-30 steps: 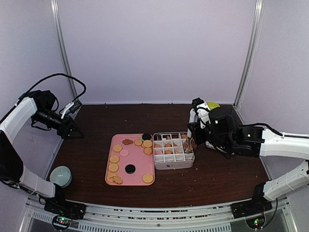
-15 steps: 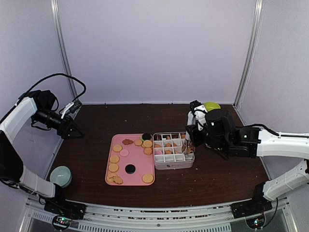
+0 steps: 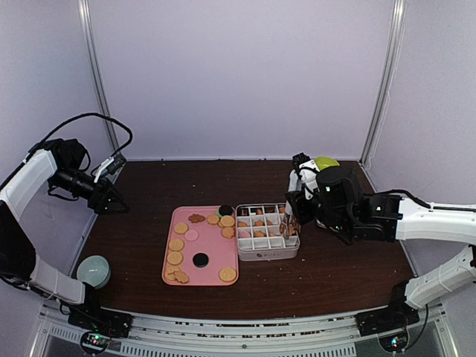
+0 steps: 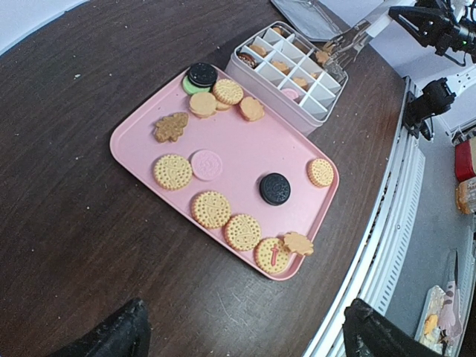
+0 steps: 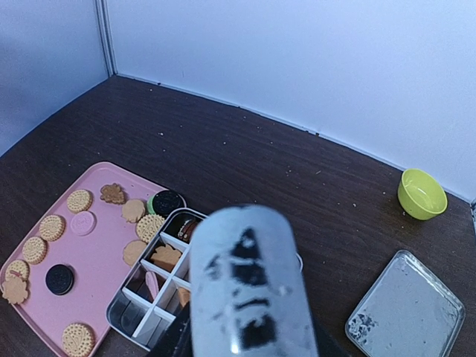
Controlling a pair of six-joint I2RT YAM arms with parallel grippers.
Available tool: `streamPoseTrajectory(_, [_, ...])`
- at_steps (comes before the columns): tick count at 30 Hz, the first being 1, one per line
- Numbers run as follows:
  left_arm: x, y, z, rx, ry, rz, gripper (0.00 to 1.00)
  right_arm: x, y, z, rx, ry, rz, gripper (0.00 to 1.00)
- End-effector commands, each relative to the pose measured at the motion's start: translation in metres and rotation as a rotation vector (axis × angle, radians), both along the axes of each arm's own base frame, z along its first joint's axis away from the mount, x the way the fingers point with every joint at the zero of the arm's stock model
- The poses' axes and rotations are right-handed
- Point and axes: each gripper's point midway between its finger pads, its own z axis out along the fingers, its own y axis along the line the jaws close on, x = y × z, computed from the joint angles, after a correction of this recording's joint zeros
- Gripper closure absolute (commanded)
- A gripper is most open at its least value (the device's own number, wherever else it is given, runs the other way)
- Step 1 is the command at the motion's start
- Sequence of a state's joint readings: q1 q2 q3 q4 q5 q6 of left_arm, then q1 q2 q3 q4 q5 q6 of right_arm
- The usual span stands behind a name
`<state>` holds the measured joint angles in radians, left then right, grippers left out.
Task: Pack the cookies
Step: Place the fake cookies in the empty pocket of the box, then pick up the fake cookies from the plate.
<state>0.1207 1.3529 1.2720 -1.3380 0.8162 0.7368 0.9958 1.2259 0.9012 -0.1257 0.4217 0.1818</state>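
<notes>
- At 7 o'clock on the table (image 3: 335, 279), nearest the arm bases, a pale green round container (image 3: 94, 269) stands well apart from everything else
- Just left of centre lies the pink tray (image 4: 238, 149). It carries the loose cookies (image 4: 211, 209), more than a dozen, all lying flat
- Most of these are golden-orange rounds and flower shapes. We also note one pink round, one brown leaf shape, a black round near the tray's middle, and a second black round over a green one at the far corner
- At 3 o'clock from the tray, just beside its long edge, sits the white divided box (image 3: 268, 254). Several compartments already hold cookies, mostly orange, with a dark one in the far-left cell
- Metal tongs (image 4: 349, 44) slant down over the right-hand end of the box. An orange cookie lies at their tips, and we cannot tell whether the tips pinch it
- The right gripper (image 3: 301, 195) is clamped on the tongs' handle, which fills the right wrist view as a grey blur
- At 9 o'clock, high above the table's left edge, the left gripper (image 3: 110, 201) hangs with its jaws spread wide and nothing between them
- A silvery rectangular lid (image 5: 405, 305) lies flat to the right of the box
- At 1 o'clock, farthest back, stands a yellow-green bowl (image 3: 325, 161)
</notes>
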Motion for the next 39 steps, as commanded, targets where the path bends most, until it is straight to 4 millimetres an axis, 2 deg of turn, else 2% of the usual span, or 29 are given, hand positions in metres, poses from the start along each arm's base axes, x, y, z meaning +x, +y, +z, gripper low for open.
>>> streamPoseTrajectory(1, [0.001, -0.001, 0.012, -0.019, -0.037, -0.011, 0.07, 0.003, 0.002, 0.023, 0.038, -0.034, 0.004, 0.61])
streamPoseTrajectory(6, [0.001, -0.001, 0.013, -0.021, -0.038, -0.012, 0.07, 0.003, 0.003, 0.021, 0.031, -0.033, 0.007, 0.6])
streamPoseTrajectory(11, [0.001, -0.002, 0.014, -0.025, -0.037, -0.014, 0.08, 0.004, 0.004, 0.029, 0.04, -0.042, 0.008, 0.62])
streamPoseTrajectory(15, [0.002, -0.001, 0.014, -0.022, -0.036, -0.012, 0.08, 0.003, 0.011, 0.046, 0.082, -0.064, 0.037, 0.64])
streamPoseTrajectory(17, [0.002, -0.001, 0.013, -0.019, -0.033, -0.012, 0.08, 0.001, 0.023, 0.06, 0.119, -0.079, 0.068, 0.64])
streamPoseTrajectory(21, [0.004, 0.001, 0.009, -0.013, -0.021, -0.006, 0.08, -0.004, 0.062, 0.077, 0.15, -0.099, 0.136, 0.65])
streamPoseTrajectory(25, [0.003, 0.003, 0.005, 0.005, -0.016, -0.001, 0.08, -0.007, 0.119, 0.081, 0.173, -0.091, 0.229, 0.65])
streamPoseTrajectory(28, [0.003, 0.005, 0.002, 0.017, -0.011, 0.007, 0.08, -0.002, 0.167, 0.073, 0.168, -0.073, 0.285, 0.65])
streamPoseTrajectory(31, [0.001, 0.006, 0.0, 0.023, -0.002, 0.012, 0.08, 0.006, 0.205, 0.063, 0.169, -0.053, 0.325, 0.65])
streamPoseTrajectory(35, [-0.001, 0.008, -0.003, 0.031, 0.0, 0.011, 0.08, 0.019, 0.24, 0.046, 0.154, -0.036, 0.342, 0.64])
streamPoseTrajectory(39, [-0.003, 0.008, -0.004, 0.031, -0.006, 0.011, 0.08, 0.027, 0.263, 0.03, 0.138, -0.019, 0.355, 0.62])
